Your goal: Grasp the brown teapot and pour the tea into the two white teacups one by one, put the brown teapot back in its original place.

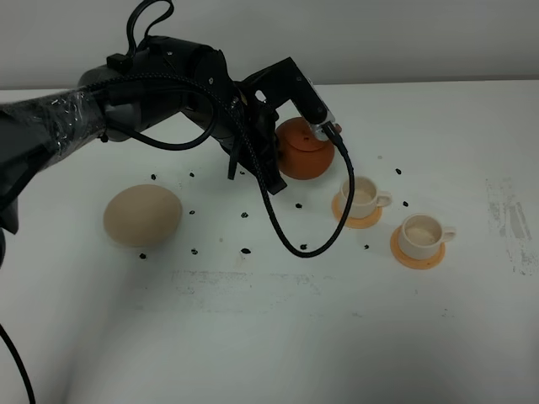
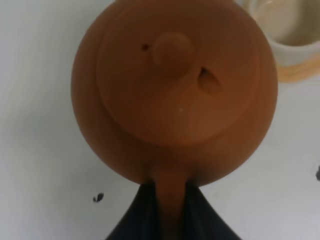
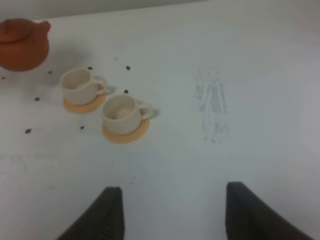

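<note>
The brown teapot is upright just behind and left of the nearer-left white teacup. My left gripper is shut on its loop handle. In the left wrist view the black fingers clamp the handle below the lidded teapot, and a cup shows at the corner. The second white teacup stands to the right of the first. The right wrist view shows both cups and the teapot; my right gripper is open over bare table. The beige saucer lies bare at the left. No tea shows.
Each cup sits on an orange coaster. Small dark specks are scattered over the white table. A black cable loops down from the left arm in front of the teapot. Grey scuff marks lie at the right.
</note>
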Action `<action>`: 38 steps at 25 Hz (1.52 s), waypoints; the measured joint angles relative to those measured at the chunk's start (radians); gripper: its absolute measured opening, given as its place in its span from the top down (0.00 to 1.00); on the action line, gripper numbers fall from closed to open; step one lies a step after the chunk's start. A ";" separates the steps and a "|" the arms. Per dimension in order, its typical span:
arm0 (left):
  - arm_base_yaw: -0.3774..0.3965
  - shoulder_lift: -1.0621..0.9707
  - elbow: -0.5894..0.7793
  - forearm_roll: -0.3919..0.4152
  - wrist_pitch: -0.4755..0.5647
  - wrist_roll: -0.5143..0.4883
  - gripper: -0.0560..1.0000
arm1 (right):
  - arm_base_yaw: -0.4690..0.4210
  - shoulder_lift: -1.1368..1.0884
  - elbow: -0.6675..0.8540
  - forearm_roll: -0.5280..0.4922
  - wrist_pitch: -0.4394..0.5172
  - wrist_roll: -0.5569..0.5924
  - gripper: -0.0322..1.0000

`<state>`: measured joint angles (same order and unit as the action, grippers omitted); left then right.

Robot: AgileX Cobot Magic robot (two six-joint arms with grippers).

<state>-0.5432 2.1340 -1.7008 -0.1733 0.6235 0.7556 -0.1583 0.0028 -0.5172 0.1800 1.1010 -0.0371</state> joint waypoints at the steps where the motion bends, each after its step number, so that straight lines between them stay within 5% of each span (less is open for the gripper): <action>1: -0.002 0.002 -0.002 -0.002 0.001 0.022 0.87 | 0.000 0.000 0.000 0.000 0.000 0.000 0.54; 16: -0.015 0.036 -0.003 0.085 -0.069 0.109 0.87 | 0.000 0.000 0.000 0.000 0.000 -0.001 0.54; 22: -0.021 0.036 -0.003 0.084 -0.084 0.233 0.87 | 0.000 0.000 0.000 0.000 0.000 -0.001 0.54; 38: -0.041 0.048 -0.003 0.084 -0.152 0.327 0.87 | 0.000 0.000 0.000 0.000 0.000 -0.001 0.54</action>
<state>-0.5839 2.1822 -1.7039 -0.0889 0.4714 1.0830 -0.1583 0.0028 -0.5172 0.1800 1.1010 -0.0381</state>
